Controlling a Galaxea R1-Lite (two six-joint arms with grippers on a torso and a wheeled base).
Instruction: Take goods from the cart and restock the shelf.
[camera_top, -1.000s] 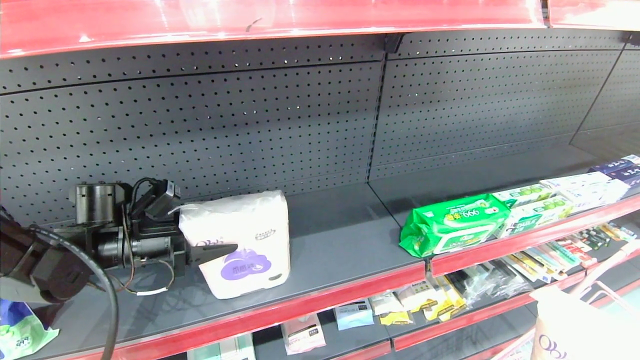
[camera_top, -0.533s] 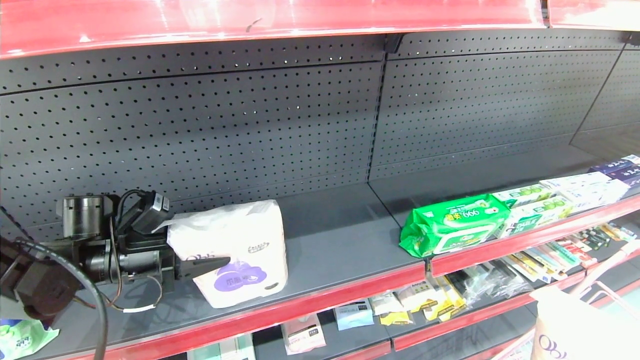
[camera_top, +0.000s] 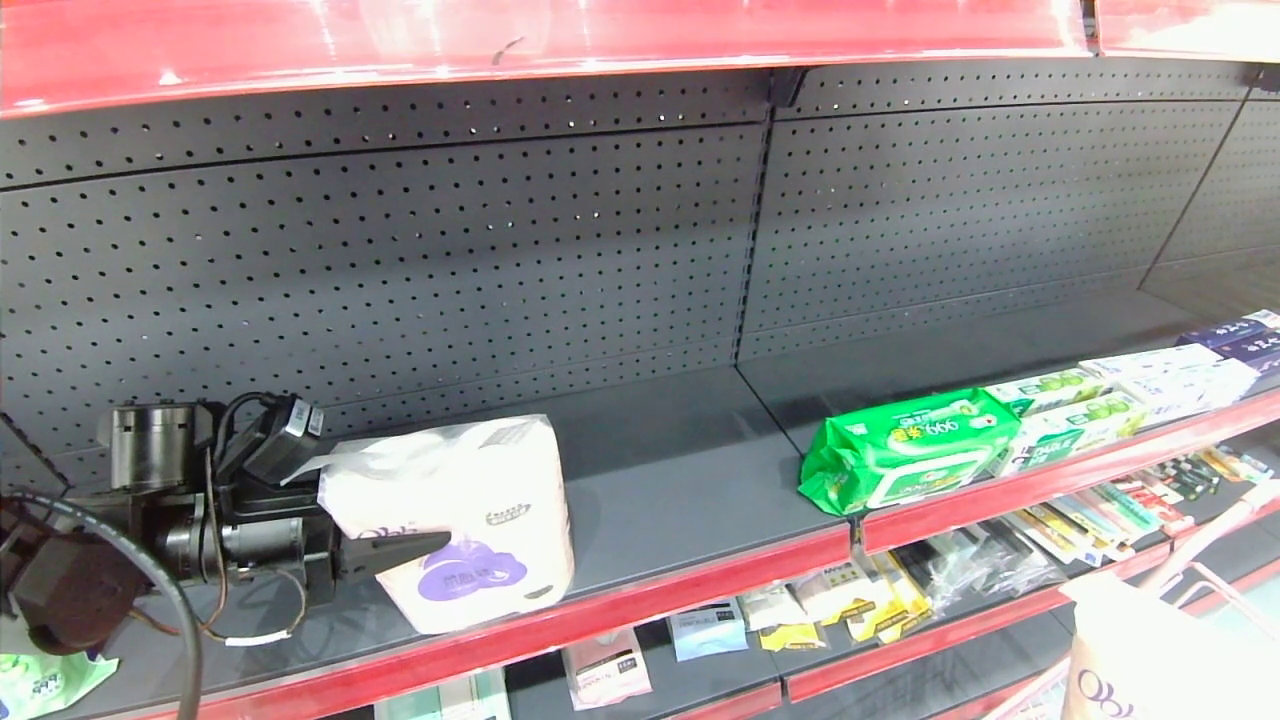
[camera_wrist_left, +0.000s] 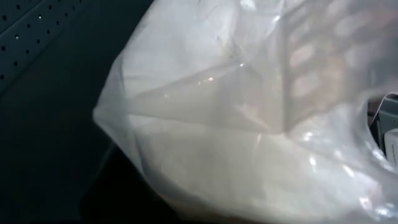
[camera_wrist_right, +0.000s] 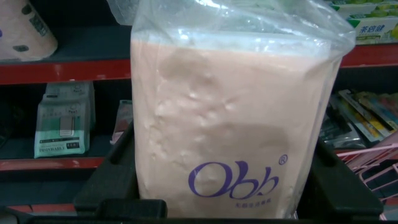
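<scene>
**Tissue pack at the shelf front, another held low on the right**

The white tissue pack with purple print in clear plastic wrap (camera_top: 465, 520) stands on the dark grey shelf board (camera_top: 660, 500) of the left bay, close behind the red front lip. The left gripper (camera_top: 425, 525) comes at it from the left, fingers (camera_top: 395, 548) clamped on the pack; one crosses its front face and the other is hidden behind it. The left wrist view shows the crinkled wrap (camera_wrist_left: 249, 124) up close.

Lower right, the right gripper (camera_wrist_right: 227, 196) holds a second white plastic-wrapped tissue pack (camera_wrist_right: 230, 118) upright, a black finger against each side. On the right bay, well apart from the first pack, a green wet-wipe pouch (camera_top: 905, 447) lies beside white and green boxes (camera_top: 1090, 400).
</scene>
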